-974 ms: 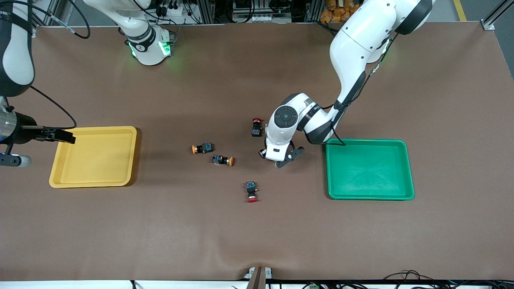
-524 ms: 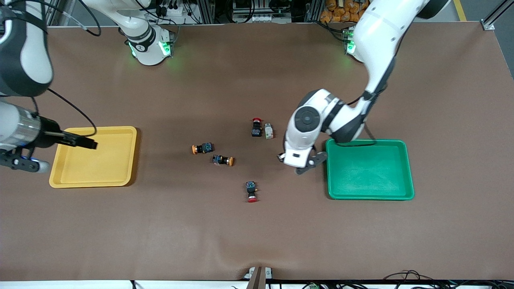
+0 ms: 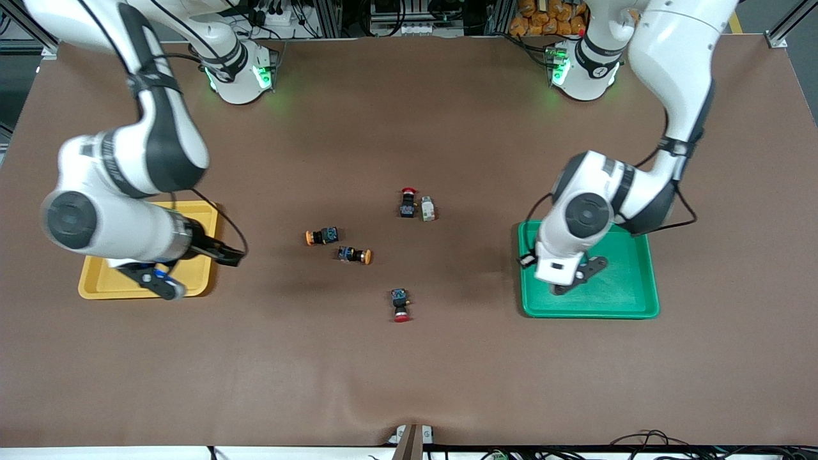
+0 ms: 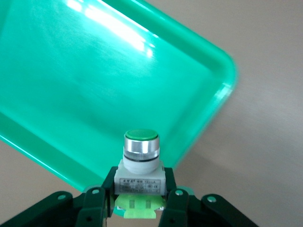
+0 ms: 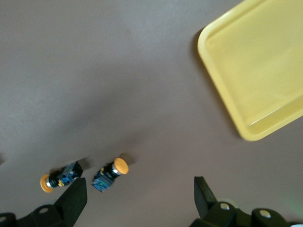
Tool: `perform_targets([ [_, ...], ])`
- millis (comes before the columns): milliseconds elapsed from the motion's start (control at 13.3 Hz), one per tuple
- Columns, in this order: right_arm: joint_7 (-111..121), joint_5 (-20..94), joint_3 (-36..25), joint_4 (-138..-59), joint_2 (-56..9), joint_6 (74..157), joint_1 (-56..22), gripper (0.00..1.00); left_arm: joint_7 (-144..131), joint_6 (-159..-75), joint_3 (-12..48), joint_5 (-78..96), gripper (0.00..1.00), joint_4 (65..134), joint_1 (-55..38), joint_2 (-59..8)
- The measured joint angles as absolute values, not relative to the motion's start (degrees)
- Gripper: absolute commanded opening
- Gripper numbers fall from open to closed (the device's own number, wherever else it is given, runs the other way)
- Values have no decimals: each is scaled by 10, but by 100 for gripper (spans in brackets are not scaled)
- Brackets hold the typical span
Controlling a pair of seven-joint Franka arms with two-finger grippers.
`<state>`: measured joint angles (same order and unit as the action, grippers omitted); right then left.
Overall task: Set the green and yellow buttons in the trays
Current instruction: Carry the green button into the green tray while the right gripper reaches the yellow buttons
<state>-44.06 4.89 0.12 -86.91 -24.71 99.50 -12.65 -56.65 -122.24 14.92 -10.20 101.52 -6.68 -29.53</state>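
Note:
My left gripper [image 3: 558, 279] is over the green tray [image 3: 629, 300] and is shut on a whitish green button [image 4: 140, 165], its cap pointing at the tray [image 4: 94, 85]. The hand hides that button in the front view. A second green button [image 3: 427, 209] lies on the table mid-way between the trays. Two yellow buttons [image 3: 321, 236] [image 3: 355, 255] lie closer to the yellow tray [image 3: 96, 287]. My right gripper [image 3: 195, 271] is open and empty over that tray's corner. Its wrist view shows the yellow buttons [image 5: 110, 174] [image 5: 60, 178] and the yellow tray [image 5: 265, 71].
A red-capped switch [image 3: 408, 202] lies right beside the second green button. Another red-capped switch [image 3: 400, 304] lies nearer to the front camera than the yellow buttons. The brown mat [image 3: 409, 383] covers the table.
My left gripper has carried the green button from the table's middle to over the green tray. My right gripper has swung in from the table's end, across the yellow tray, toward the middle.

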Motion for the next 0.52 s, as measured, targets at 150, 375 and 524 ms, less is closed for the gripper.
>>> perform_targets([
  [150,-518,49,1,-869,-267,1007,-152,100,-512,-1233,149,-102,0,1035,-35,-295],
  [375,-612,49,1,-881,-284,1010,-180,100,-393,-1258,149,-102,6,1055,15,-295],
  [524,-660,49,1,-902,-288,1026,-189,100,-323,-1270,148,-102,43,1067,46,-295],
])
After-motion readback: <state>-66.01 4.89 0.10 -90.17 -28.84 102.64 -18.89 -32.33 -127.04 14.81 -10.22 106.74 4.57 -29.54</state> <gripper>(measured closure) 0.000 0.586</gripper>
